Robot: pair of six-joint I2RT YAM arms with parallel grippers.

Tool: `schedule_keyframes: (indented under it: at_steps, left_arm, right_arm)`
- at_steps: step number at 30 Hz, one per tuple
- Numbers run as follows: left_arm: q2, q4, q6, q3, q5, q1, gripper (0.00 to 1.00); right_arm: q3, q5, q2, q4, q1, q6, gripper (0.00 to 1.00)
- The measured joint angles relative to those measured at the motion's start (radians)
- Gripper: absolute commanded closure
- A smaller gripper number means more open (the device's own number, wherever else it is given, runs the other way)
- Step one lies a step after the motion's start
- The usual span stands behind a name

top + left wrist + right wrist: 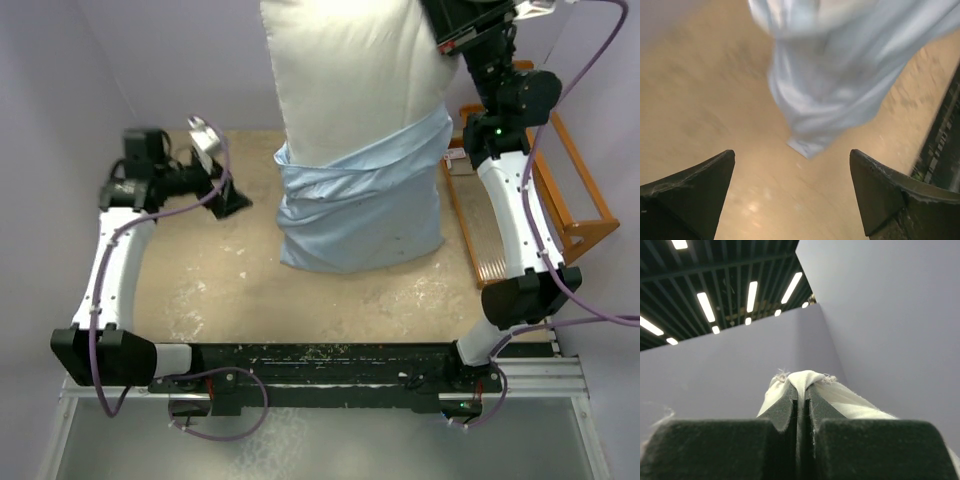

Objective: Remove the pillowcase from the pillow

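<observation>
The off-white pillow (350, 70) hangs upright at the back centre, lifted by its top right corner. My right gripper (801, 390) is shut on a fold of the pillow's white cloth (805, 380), high near the top edge of the top view (450, 30). The light-blue pillowcase (360, 205) has slid down and bunches round the pillow's lower part, resting on the table. It also shows blurred in the left wrist view (840, 80). My left gripper (228, 195) is open and empty, left of the pillowcase and apart from it (792, 165).
The tan tabletop (230, 290) is dusted with white specks. An orange wire rack (560, 195) stands at the right, beside my right arm. Lilac walls close the back and sides. The black arm rail (330, 365) runs along the near edge.
</observation>
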Motion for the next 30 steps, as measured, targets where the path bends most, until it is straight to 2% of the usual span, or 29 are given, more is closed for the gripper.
schedule_keyframes:
  at_steps: [3, 7, 9, 11, 16, 21, 28, 30]
  left_arm:
    - [0.011, -0.06, 0.014, 0.342, 0.033, 0.036, 0.01]
    - [0.054, -0.098, 0.016, 0.794, 0.063, 0.034, 0.01]
    - [0.079, -0.104, 0.015, 0.94, 0.081, 0.034, 0.01]
    - [0.091, -0.093, 0.011, 1.02, 0.107, 0.034, 0.01]
    - [0.11, -0.071, -0.004, 1.052, 0.145, -0.002, 0.01]
    - [0.126, -0.057, 0.024, 0.921, 0.114, -0.041, 0.01]
    - [0.147, -0.104, 0.107, 0.865, 0.062, -0.043, 0.0]
    - [0.139, -0.105, 0.122, 0.847, 0.06, -0.043, 0.07]
  right_arm:
    - [-0.142, -0.018, -0.073, -0.01, 0.061, -0.097, 1.0]
    - [-0.21, -0.04, -0.085, -0.069, 0.145, -0.24, 1.0]
    - [-0.211, -0.039, -0.08, -0.116, 0.182, -0.309, 1.0]
    - [-0.206, -0.037, -0.077, -0.151, 0.224, -0.382, 1.0]
    - [-0.18, -0.037, -0.071, -0.248, 0.366, -0.558, 1.0]
    - [-0.179, -0.037, -0.068, -0.32, 0.498, -0.694, 1.0]
    - [-0.181, -0.027, -0.054, -0.359, 0.574, -0.792, 1.0]
    - [-0.181, -0.021, -0.051, -0.365, 0.582, -0.81, 1.0]
